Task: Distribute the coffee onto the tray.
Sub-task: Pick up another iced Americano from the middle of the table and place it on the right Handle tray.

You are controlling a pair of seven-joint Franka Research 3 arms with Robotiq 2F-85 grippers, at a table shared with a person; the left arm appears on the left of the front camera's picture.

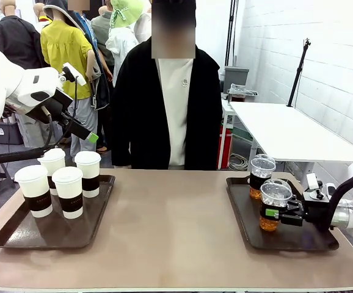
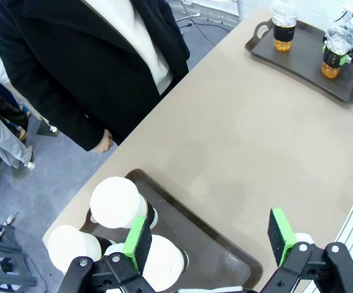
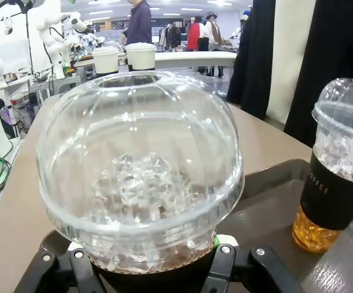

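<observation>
Right gripper (image 1: 276, 214) is clamped on a clear dome-lidded plastic cup of amber drink (image 1: 274, 204), dark sleeve, icy. Left gripper (image 2: 210, 241) hangs open over the white lidded paper cups (image 2: 116, 202).

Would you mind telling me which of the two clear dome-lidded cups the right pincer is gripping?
The nearer clear cup, its sleeve between the right pincer fingers; the farther clear cup stands free.

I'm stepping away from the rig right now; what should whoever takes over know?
Right end effector: shut on the near clear cup, which stands on the right tray.
Left end effector: open, holding nothing, raised above the left tray.
Cups: four white cups on the left tray; the far clear cup on the right tray.
Done: no cup stands on the other kind's tray yet.
Left: likely sharing the cups between the trays.
</observation>
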